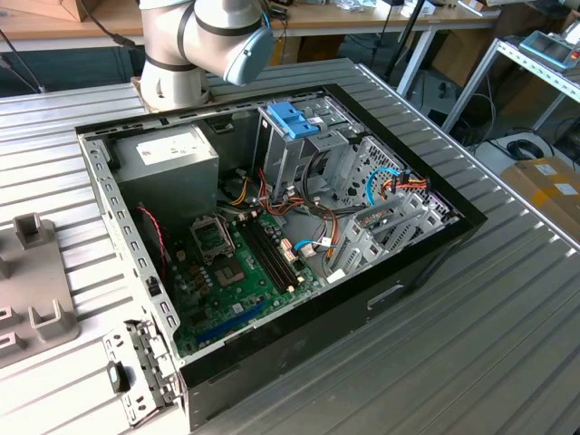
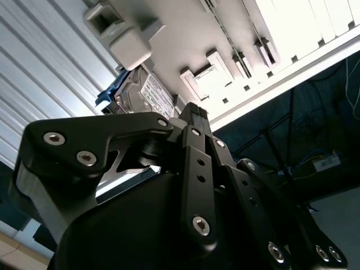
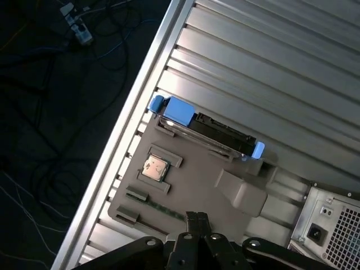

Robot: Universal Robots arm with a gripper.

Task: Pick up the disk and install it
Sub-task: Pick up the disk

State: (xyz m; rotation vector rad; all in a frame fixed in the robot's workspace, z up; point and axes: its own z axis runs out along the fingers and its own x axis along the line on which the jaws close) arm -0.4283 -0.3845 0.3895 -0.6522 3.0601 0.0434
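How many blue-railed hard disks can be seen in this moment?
1. The disk stands on edge on the grey fixture plate beside the computer case; its drive cage could hide another.

Open PC case (image 1: 362,317), mobo (image 1: 227,290), PSU (image 1: 168,156).

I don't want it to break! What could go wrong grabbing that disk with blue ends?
The disk seems to stand on its thin edge in the grey holder near the table edge, so an off-centre gripper might tip it. The small chip beside it could get bumped. Loose cables in the computer case might snag it.
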